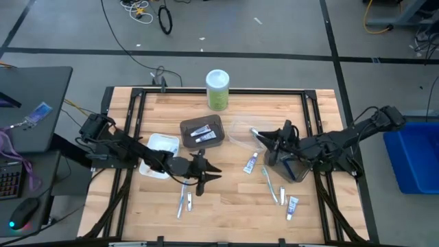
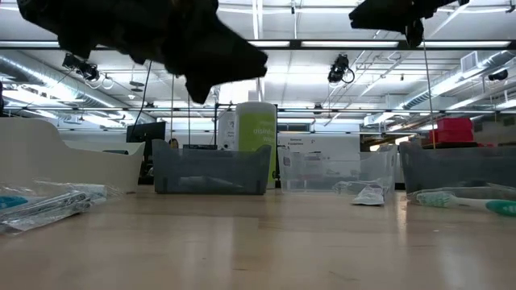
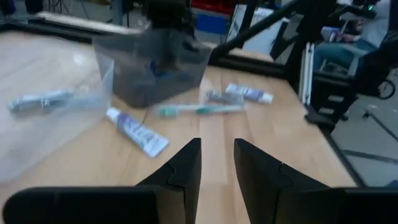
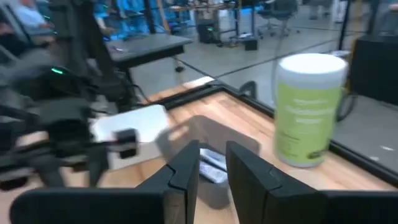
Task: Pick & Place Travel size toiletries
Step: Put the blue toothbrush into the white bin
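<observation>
Two tubes (image 1: 201, 134) in dark tray (image 1: 203, 126)

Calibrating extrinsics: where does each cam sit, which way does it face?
High: overhead, looking down at a slant on the table; both arms show.
Low: table-top height, level across; arms are dark shapes overhead.
Left wrist: behind left gripper, facing a white tube and a toothbrush.
Right wrist: behind right gripper, facing the green canister; left arm shows.
Shared: the canister shows in high, low and right wrist.
</observation>
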`<state>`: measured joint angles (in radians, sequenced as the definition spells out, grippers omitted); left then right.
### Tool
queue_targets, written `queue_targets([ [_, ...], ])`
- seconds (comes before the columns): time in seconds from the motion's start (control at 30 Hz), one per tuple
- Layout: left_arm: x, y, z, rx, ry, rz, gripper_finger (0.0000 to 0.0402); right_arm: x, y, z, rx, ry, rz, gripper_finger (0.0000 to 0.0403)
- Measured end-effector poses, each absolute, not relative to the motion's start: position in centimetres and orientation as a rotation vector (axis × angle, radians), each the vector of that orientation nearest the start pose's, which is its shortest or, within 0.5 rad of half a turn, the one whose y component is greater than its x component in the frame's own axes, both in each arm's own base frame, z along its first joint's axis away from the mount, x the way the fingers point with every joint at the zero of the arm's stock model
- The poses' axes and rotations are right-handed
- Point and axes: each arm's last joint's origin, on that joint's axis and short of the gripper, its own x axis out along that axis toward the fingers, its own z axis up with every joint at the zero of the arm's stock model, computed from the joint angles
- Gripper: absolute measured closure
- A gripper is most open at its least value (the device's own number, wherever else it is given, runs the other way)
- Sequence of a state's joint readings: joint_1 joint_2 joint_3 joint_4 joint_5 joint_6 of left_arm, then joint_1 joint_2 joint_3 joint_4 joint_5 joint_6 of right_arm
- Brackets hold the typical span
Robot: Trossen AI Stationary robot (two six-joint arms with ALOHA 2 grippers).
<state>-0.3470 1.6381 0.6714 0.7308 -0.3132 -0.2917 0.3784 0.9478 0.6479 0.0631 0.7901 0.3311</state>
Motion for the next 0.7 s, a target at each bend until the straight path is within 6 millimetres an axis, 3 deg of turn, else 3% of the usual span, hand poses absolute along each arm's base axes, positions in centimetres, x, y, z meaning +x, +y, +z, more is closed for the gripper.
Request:
queue_targets([
  [0.2, 30.6, -10.2, 21.2, -0.207, 0.278, -0.01, 0.0266, 20.4, 4.6, 27.1, 0.144, 0.21, -0.484, 0.0288],
  [0.43, 30.2, -10.9, 24.1, -0.26, 0.715, 0.001, 0.0231, 21.2, 3.9, 26.4, 0.14, 0.237, -0.504, 0.025],
  [0.7, 26.6, -13.6, 22.0, -0.65, 1.126, 0.17, 0.023, 21.3, 3.5, 26.5, 0.146, 0.236, -0.516, 0.0236],
])
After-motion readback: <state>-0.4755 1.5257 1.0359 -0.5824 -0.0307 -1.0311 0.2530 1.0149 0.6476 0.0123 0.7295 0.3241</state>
